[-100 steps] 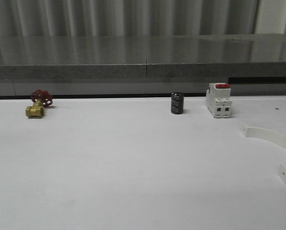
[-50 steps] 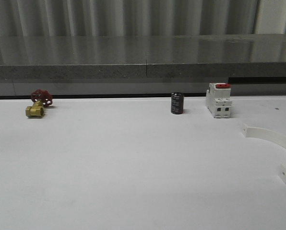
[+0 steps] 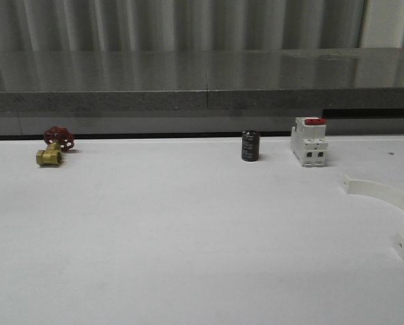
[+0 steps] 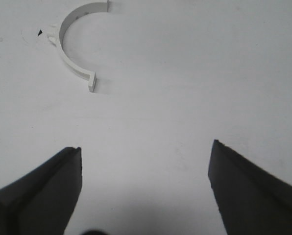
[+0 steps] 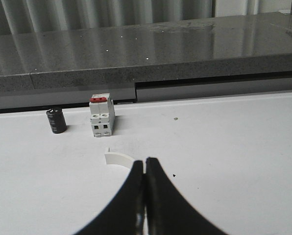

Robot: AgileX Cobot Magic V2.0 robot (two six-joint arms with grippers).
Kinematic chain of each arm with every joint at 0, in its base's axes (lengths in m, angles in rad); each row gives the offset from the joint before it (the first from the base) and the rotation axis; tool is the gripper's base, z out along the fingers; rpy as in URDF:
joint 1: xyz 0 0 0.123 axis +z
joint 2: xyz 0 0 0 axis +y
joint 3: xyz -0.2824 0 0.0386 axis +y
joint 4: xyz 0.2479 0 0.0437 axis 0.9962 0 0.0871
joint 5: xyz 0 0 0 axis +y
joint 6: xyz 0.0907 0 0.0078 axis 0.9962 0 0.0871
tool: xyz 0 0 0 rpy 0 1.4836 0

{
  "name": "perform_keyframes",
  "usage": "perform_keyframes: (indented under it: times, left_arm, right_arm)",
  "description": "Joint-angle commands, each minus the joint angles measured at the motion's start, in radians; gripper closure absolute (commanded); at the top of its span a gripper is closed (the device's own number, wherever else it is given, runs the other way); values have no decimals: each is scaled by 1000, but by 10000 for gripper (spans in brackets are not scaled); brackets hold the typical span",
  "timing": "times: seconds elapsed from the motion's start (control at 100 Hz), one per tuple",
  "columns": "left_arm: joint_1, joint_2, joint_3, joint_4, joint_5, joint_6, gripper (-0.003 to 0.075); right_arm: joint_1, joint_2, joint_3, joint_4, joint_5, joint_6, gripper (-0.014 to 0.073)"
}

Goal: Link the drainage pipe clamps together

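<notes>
A white half-ring drainage pipe clamp (image 3: 381,194) lies flat at the table's right edge in the front view, its end tab toward the front. In the left wrist view a white clamp half (image 4: 72,66) lies on the table well ahead of my left gripper (image 4: 145,152), which is open with nothing between its dark fingers. My right gripper (image 5: 145,162) is shut with nothing in it. One end of a clamp (image 5: 117,158) shows just beyond its tips, the rest hidden behind the fingers. I cannot tell whether these are the same piece.
Along the back of the white table (image 3: 188,237) stand a brass valve with a red handle (image 3: 53,147), a black cylinder (image 3: 250,145) and a white boxy switch with a red top (image 3: 308,142). A grey ledge (image 3: 202,81) runs behind them.
</notes>
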State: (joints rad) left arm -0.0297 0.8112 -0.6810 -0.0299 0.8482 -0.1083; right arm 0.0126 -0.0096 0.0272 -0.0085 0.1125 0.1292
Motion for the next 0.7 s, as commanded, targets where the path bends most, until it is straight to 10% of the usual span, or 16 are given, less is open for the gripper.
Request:
perform_keyframes:
  times: [0.0, 0.37, 0.69]
  left_arm:
    - [2, 90, -67, -2, -62, -15, 186]
    - [15, 518, -310, 117, -102, -11, 186]
    - [210, 757, -470, -84, -101, 287, 186]
  right_arm:
    - [-4, -20, -17, -7, -79, -8, 661]
    - [-4, -20, -17, -7, -79, -8, 661]
    - [-4, -20, -17, -7, -79, -8, 661]
